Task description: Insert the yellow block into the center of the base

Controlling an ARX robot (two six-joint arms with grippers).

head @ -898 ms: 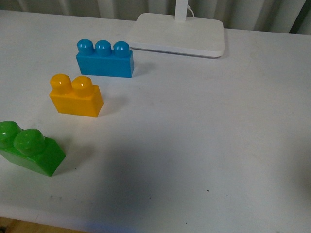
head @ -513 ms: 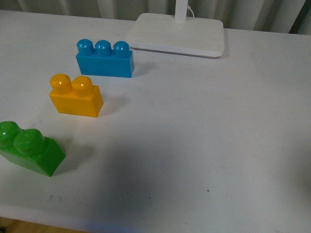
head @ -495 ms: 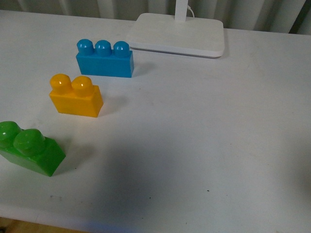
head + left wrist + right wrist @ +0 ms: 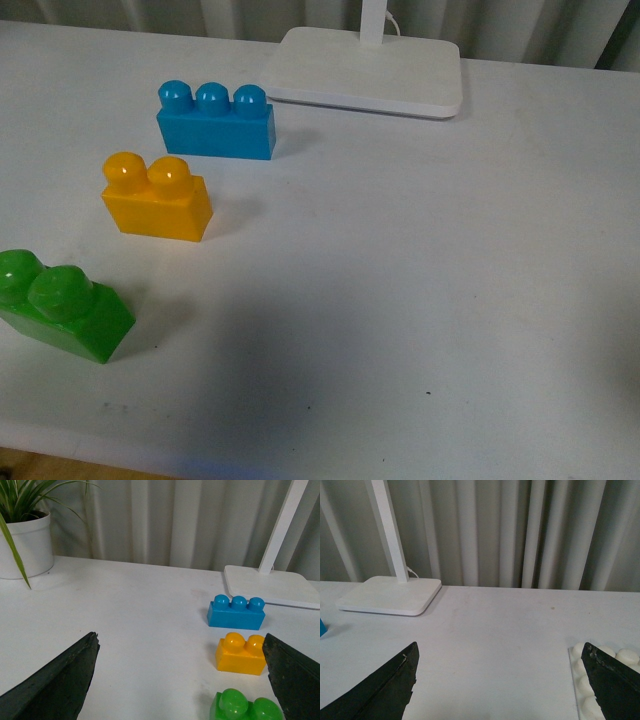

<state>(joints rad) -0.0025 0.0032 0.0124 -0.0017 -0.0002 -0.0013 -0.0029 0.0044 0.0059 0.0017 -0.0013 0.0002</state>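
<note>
The yellow block (image 4: pixel 157 197) stands upright on the white table at the left, between the blue brick (image 4: pixel 216 121) behind it and the green brick (image 4: pixel 62 306) in front. It also shows in the left wrist view (image 4: pixel 241 653). My left gripper (image 4: pixel 182 680) is open and empty, held back from the bricks. My right gripper (image 4: pixel 502 680) is open and empty. The white studded base (image 4: pixel 592 685) shows only in the right wrist view, partly hidden behind one finger (image 4: pixel 615 680). Neither gripper shows in the front view.
A white lamp stand (image 4: pixel 366 70) with a pole sits at the back of the table, close behind the blue brick. A potted plant (image 4: pixel 24 535) stands at the far left in the left wrist view. Grey curtains hang behind the table.
</note>
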